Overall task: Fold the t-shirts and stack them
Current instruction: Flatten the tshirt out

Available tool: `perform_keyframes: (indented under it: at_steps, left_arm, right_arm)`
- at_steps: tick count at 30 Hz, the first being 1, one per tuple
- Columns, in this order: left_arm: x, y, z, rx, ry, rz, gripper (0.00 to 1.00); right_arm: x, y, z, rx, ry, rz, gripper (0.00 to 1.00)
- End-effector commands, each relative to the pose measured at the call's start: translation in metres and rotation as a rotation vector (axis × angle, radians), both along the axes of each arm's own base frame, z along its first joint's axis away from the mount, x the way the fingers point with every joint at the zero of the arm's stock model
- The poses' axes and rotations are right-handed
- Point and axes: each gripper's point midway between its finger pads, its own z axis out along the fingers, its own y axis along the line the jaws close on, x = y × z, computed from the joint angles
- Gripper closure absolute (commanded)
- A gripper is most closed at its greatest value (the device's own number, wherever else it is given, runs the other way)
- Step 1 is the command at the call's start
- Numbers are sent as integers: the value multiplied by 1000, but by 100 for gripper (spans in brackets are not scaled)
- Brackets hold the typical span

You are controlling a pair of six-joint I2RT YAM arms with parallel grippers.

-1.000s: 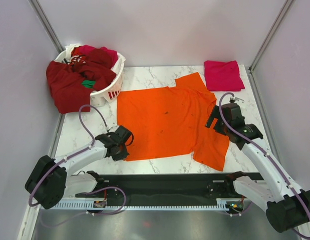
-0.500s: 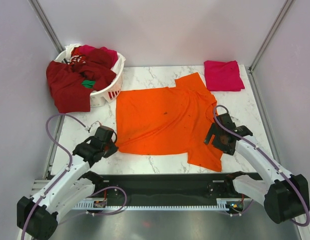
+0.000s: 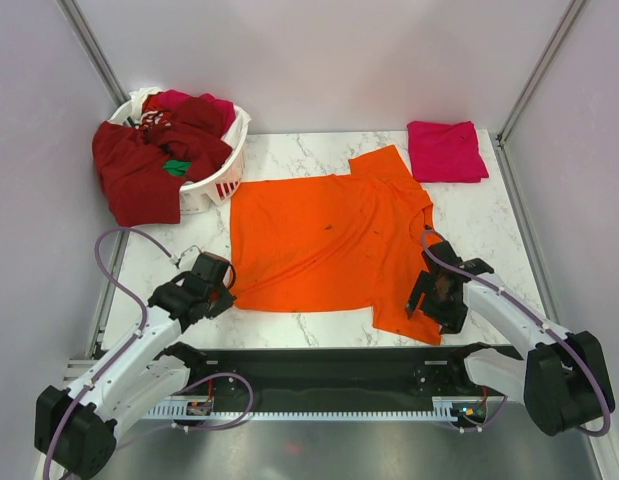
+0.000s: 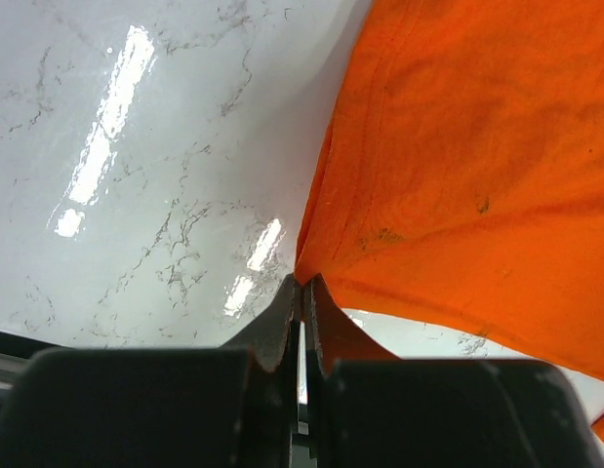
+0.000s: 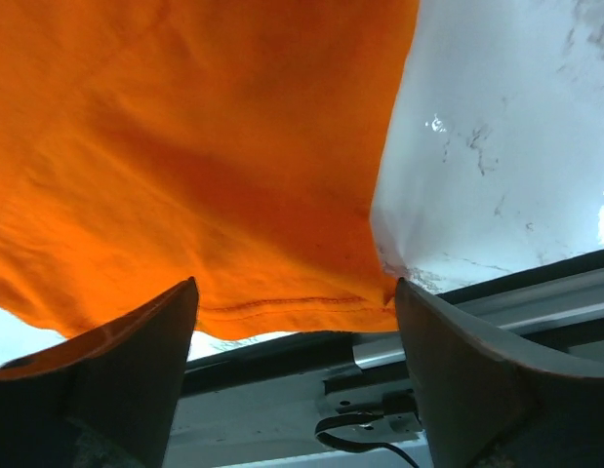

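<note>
The bright orange t-shirt lies spread flat on the marble table, with one sleeve toward the back right. My left gripper is at its near left corner; in the left wrist view the gripper is shut on that corner of the orange cloth. My right gripper is open, low over the shirt's near right hem, with a finger on either side of it. A folded magenta-pink t-shirt lies at the back right.
A white slotted basket at the back left holds dark red, crimson and green shirts; a dark red one hangs over its side. The table's front edge and black rail are just on the near side of both grippers. Walls close off left and right.
The right arm drew back to the shirt's near edge; the left arm and the shirt moved only a little. In the last half second the right gripper moved a little down and left; the left held still.
</note>
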Motion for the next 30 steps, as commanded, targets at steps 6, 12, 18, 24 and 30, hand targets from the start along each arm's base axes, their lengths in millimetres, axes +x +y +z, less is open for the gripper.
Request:
perform_keyframes:
  at_steps: [6, 12, 18, 24, 30]
  left_arm:
    - [7, 5, 1, 12, -20, 46, 98]
    - [7, 2, 3, -2, -27, 37, 98]
    - [9, -13, 22, -80, -62, -21, 98]
    - [-5, -27, 39, -179, -52, -60, 98]
    - [-18, -36, 48, -250, -38, -85, 98]
  right_arm:
    - [-14, 14, -21, 87, 53, 3, 59]
    - [-24, 26, -30, 175, 46, 39, 100]
    - [-11, 29, 4, 198, -47, 64, 100]
    - [-37, 20, 37, 161, 9, 78, 100]
    - [-36, 21, 67, 171, -59, 90, 100]
